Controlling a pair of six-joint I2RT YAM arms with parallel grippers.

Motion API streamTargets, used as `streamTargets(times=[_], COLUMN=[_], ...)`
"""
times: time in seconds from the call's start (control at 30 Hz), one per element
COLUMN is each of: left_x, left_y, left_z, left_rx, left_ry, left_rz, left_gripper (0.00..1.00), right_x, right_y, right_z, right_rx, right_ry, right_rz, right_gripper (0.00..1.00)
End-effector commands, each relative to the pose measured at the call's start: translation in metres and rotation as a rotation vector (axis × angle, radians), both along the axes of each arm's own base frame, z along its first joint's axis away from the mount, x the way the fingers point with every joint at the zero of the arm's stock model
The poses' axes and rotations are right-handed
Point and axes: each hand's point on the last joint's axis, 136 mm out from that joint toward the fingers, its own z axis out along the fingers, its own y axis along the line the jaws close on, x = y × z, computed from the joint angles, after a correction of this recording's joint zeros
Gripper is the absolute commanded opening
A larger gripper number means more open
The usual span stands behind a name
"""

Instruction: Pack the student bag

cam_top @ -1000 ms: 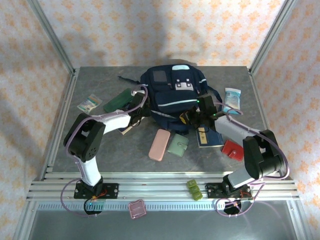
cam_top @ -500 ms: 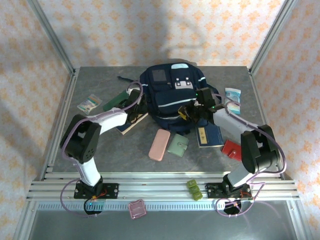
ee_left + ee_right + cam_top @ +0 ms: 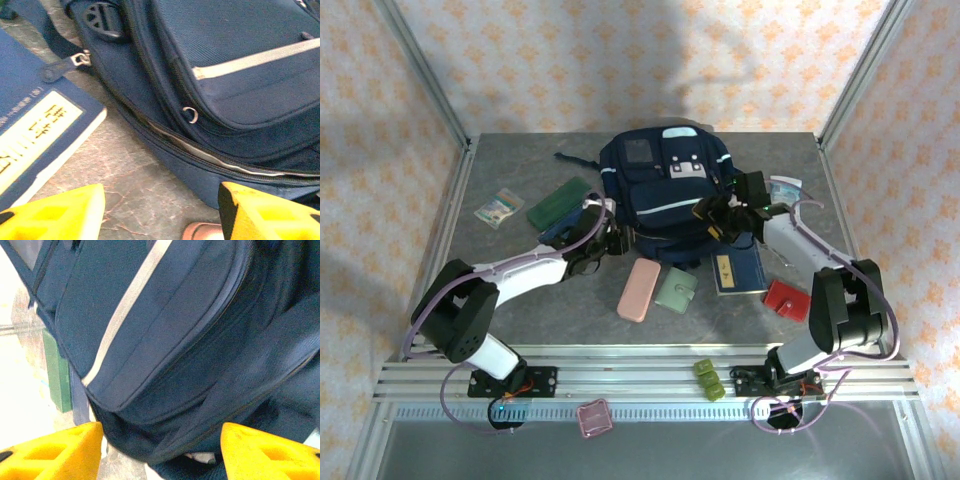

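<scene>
**Both grippers standing open at the backpack's near edge**

We are looking down at the backpack point(image 3: 665, 185), which is lying flat at the far middle of the table point(image 3: 510, 300) with its front pockets facing up. We are finding the left gripper point(image 3: 618, 241) at the bag's near left corner and the right gripper point(image 3: 714, 213) at its right side. Both are low and close to the fabric.

In each wrist view the yellow fingers point(image 3: 55, 212) are standing well apart, released and grasping nothing. Through the left wrist camera we are seeing the bag's zipper seam with a small metal ring point(image 3: 190, 114) just ahead of the fingers. A navy booklet point(image 3: 35, 125) with a pale label is lying to the left, beside the bag.

Near the bag's front edge, a pink case point(image 3: 639, 289) and a green wallet point(image 3: 676, 291) are resting side by side. A red wallet point(image 3: 786, 300) is sitting farther right.
</scene>
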Motion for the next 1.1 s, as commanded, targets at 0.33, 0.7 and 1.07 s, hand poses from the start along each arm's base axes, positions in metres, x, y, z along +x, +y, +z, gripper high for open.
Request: streamTargets(times=[0.33,0.7,1.07], left_x=[0.002,0.002,0.003], left_y=[-0.051,-0.062,-0.052], left_z=[0.016,0.008,0.022], left_rx=[-0.034,-0.018,0.047], left_ry=[-0.056,-0.041,-0.081], left_rz=[-0.097,-0.127,-0.109], left_gripper=[0.62,0.62,0.62], right_x=[0.047,0.052,0.078], right_y=[-0.007,-0.005,0.004], right_z=[-0.025,-0.098,-0.072], right_rx=[-0.013,-0.010,0.084], right_ry=[0.012,0.161,0.134], right_rz=[-0.049,-0.079,-0.090], right_gripper=[0.59,0.51,0.00])
